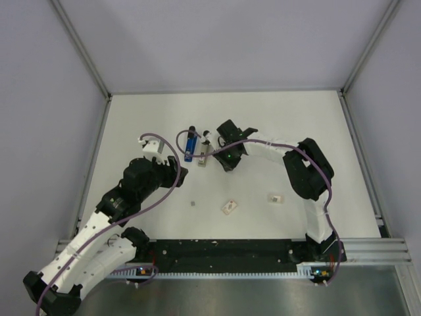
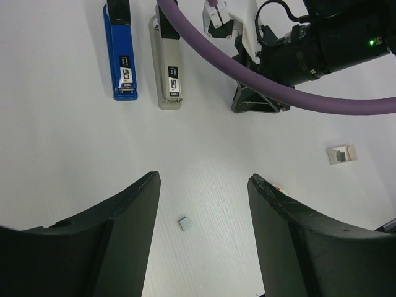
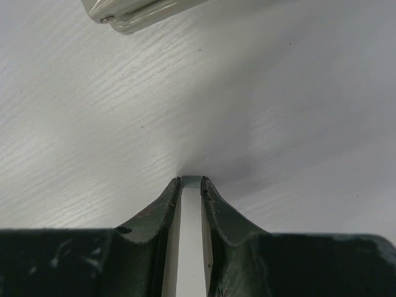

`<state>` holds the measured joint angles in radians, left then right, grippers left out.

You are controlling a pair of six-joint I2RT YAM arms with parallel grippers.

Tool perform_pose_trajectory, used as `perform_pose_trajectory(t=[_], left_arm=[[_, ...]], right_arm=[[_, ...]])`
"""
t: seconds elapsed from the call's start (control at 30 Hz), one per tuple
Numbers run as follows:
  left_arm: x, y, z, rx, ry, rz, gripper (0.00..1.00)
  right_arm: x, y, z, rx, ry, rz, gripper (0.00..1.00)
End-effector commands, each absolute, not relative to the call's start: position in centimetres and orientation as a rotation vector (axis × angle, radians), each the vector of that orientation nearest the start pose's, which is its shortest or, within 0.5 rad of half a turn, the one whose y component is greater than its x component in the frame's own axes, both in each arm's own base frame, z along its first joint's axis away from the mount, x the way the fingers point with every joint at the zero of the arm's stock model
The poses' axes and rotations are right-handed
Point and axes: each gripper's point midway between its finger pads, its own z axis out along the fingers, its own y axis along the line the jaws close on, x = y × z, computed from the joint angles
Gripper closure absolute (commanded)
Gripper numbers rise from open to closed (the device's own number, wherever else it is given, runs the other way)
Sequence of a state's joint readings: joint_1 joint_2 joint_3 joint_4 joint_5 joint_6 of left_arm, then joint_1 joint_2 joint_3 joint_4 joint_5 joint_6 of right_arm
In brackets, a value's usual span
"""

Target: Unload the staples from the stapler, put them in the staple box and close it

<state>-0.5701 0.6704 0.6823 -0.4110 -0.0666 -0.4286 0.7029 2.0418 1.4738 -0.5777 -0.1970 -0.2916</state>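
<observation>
A blue stapler (image 1: 190,143) and a beige stapler (image 1: 204,155) lie side by side at mid-table; both show at the top of the left wrist view, blue (image 2: 122,59) and beige (image 2: 169,68). My right gripper (image 1: 227,164) points down at the table just right of the beige stapler (image 3: 133,11). It is shut (image 3: 191,183) on a thin grey staple strip (image 3: 192,182), its tips at the table surface. My left gripper (image 2: 204,185) is open and empty above the table. A small loose staple block (image 2: 185,224) lies on the table, well below its fingers.
A small white piece (image 1: 229,207) and another (image 1: 274,197) lie on the near table; one of these also shows in the left wrist view (image 2: 341,154). The staple block also shows in the top view (image 1: 192,203). A purple cable (image 2: 260,80) crosses the left wrist view. Metal frame rails border the table.
</observation>
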Motion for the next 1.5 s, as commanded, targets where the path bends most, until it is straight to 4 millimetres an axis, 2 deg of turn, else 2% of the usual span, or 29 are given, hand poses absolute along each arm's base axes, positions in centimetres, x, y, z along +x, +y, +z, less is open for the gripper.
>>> perform_pose_trajectory(t=[0.0, 0.2, 0.4, 0.5, 0.77, 0.93, 1.2, 1.47], left_arm=[[23.0, -15.7, 22.1, 0.102, 1.968, -0.619, 0.35], [22.8, -15.9, 22.1, 0.111, 1.965, -0.633, 0.35], [22.6, -16.4, 22.2, 0.131, 1.966, -0.663, 0.36], [22.2, -17.1, 22.5, 0.17, 1.971, -0.706, 0.36], [22.1, -17.6, 23.3, 0.198, 1.998, -0.718, 0.36], [22.2, -17.6, 23.9, 0.219, 2.017, -0.696, 0.36], [22.6, -18.0, 24.0, 0.272, 2.047, -0.675, 0.36], [22.9, -18.5, 23.1, 0.336, 2.055, -0.67, 0.36]], right_arm=[[34.1, 30.6, 6.1, -1.244, 2.341, 0.338, 0.84], [33.3, 28.5, 8.2, -1.126, 2.367, 0.272, 0.85], [30.6, 24.5, 10.1, -0.952, 2.429, 0.174, 0.85], [28.6, 22.5, 10.9, -0.815, 2.471, 0.182, 0.85], [25.1, 17.6, 10.1, -0.459, 2.54, 0.122, 0.84], [24.3, 15.2, 9.7, -0.275, 2.537, 0.088, 0.84], [23.4, 13.1, 8.1, -0.054, 2.563, 0.099, 0.85], [22.3, 11.7, 6.3, 0.108, 2.592, 0.095, 0.86]])
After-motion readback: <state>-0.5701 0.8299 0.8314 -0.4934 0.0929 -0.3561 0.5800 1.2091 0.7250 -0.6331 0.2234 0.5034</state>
